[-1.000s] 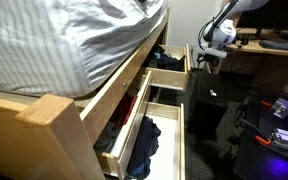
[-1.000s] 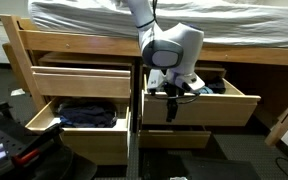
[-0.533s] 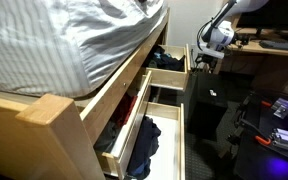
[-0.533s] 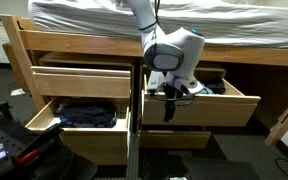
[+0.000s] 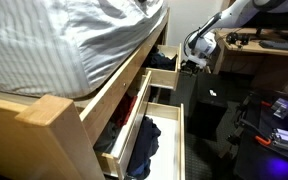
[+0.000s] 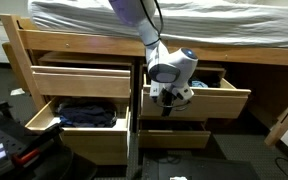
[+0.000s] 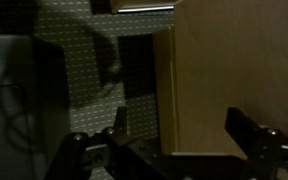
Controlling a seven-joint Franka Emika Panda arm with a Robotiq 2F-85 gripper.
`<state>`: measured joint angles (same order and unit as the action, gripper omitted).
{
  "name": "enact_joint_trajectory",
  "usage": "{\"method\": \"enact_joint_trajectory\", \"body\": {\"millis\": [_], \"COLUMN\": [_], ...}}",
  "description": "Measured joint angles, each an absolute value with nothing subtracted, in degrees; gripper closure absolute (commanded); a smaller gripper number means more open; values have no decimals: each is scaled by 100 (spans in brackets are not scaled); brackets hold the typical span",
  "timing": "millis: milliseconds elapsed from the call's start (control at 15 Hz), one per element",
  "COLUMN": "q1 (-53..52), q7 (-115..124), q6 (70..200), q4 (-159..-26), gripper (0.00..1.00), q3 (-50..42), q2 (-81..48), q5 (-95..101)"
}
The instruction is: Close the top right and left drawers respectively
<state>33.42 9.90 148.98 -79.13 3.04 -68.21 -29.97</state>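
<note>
The top right drawer (image 6: 216,102) is a shallow pale pine box that stands part way out of the bed frame; it also shows in an exterior view (image 5: 166,77). My gripper (image 6: 174,93) is at the left end of its front, seen from the side in an exterior view (image 5: 196,56). In the wrist view the gripper (image 7: 184,140) is open, and the pale wood panel (image 7: 224,70) fills the space between its dark fingers (image 7: 246,130). The top left drawer (image 6: 79,80) sticks out a little from the frame.
A deeper lower left drawer (image 6: 44,118) holding dark blue clothes (image 6: 87,114) is pulled far out. A lower right drawer (image 6: 179,137) also stands out below my gripper. A striped mattress (image 5: 54,40) lies on the bed. A desk (image 5: 274,50) and dark gear stand opposite.
My gripper has moved toward the bed, and the top right drawer has slid part way in. The other drawers have not moved.
</note>
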Motion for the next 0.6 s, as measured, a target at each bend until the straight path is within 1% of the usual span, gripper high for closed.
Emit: {"method": "enact_joint_trajectory", "body": {"millis": [333,600], "q1": [2789,2509], "q7": [513,14], "q6": [14902,14899], "q4": [-6847,-6320], "gripper": [0,0], "q3": [818,1107], "q2": [-7144,-7299], "q5": [-2926,-2891]}}
